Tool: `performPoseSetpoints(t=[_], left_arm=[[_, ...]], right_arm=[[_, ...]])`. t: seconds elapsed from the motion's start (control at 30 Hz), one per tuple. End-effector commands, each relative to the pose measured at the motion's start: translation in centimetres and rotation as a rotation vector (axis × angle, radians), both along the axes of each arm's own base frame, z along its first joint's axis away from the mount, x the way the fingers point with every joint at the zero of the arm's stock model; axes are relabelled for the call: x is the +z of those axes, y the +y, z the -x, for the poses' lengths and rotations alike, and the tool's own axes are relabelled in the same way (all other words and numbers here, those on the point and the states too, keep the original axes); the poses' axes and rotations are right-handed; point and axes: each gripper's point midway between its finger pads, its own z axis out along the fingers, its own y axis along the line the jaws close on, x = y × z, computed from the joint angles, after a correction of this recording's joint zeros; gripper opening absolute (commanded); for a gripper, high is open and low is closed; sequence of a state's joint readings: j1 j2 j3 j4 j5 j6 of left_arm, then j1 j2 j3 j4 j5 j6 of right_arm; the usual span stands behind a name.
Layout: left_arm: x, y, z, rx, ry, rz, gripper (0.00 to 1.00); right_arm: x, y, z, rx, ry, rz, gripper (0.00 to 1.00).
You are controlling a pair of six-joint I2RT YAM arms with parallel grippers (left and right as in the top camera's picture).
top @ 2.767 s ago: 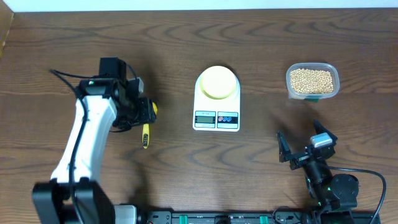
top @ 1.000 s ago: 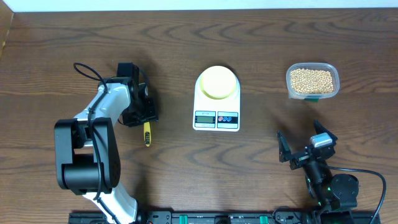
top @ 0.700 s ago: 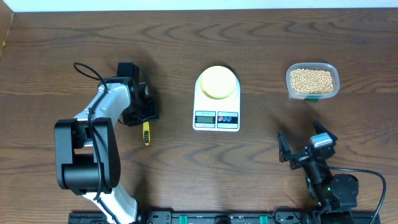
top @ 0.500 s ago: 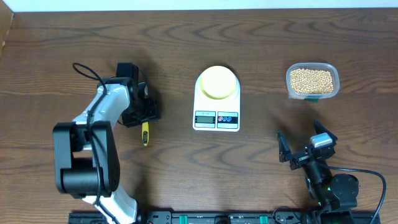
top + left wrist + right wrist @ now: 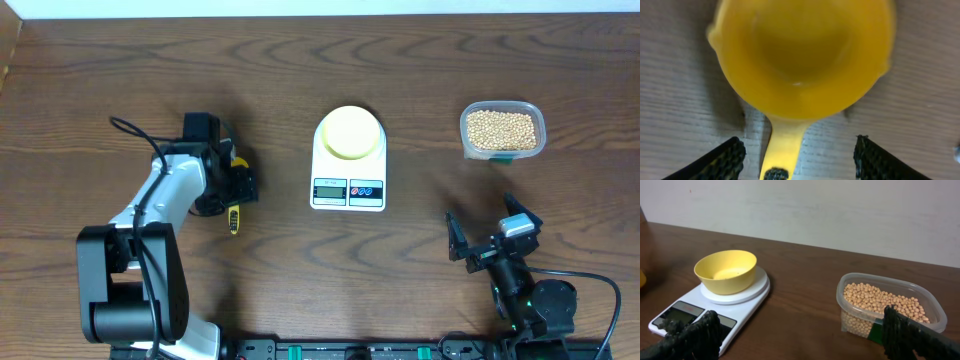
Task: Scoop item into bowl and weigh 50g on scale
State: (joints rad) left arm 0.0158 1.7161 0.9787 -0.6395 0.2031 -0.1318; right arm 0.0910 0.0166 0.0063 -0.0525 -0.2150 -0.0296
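Overhead: scale point(image 5: 348, 191) well apart from scoop point(image 5: 234, 216), container point(image 5: 541, 130).

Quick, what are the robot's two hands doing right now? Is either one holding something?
Left end effector: open, either side of the yellow scoop handle, not gripping it.
Right end effector: open, holding nothing.

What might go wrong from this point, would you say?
1. The scoop handle lies slightly off-centre between the fingers of the open left hand, so closing may twist it rather than grip it.
2. The container of beans sits beyond the scale, so reaching across may knock the bowl.
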Motion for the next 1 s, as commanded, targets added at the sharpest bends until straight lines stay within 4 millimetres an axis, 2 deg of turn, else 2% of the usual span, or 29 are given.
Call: performPoseSetpoints(t=[0.0, 0.13, 0.2, 0.27, 0.4, 0.67, 0.83, 0.97], left_arm=[[-1.3, 0.1, 0.7, 0.008, 0.015, -0.012, 0.71], [-1.9, 0.2, -0.2, 0.011, -0.048, -0.013, 0.69], [-1.8, 0.2, -1.1, 0.011, -0.082, -0.013, 0.64], [-1.8, 0.3, -1.5, 0.012, -0.099, -0.017, 0.53], [-1.8, 0.3, -1.2, 0.012, -0.09, -0.017, 0.49], [-1.9, 0.3, -1.1, 0.031, -0.082, -0.014, 0.31], [-1.9, 0.3, -1.1, 0.076, -0.077, -0.008, 0.31], [-2.0, 1.1, -1.1, 0.099, -0.076, -0.052, 0.29]], right_arm=[[-0.1, 0.0, 0.0, -0.002, 0.006, -0.013, 0.99], [-0.1, 0.0, 0.0, -0.002, 0.006, -0.013, 0.99], [-0.1, 0.0, 0.0, -0.002, 0.006, -0.013, 0.99], [-0.1, 0.0, 0.0, -0.002, 0.006, -0.013, 0.99], [-0.1, 0.0, 0.0, -0.002, 0.006, -0.013, 0.99], [-0.1, 0.0, 0.0, -0.002, 0.006, -0.013, 0.99], [-0.1, 0.0, 0.0, -0.002, 0.006, -0.013, 0.99], [-0.1, 0.0, 0.0, -0.002, 0.006, -0.013, 0.99]])
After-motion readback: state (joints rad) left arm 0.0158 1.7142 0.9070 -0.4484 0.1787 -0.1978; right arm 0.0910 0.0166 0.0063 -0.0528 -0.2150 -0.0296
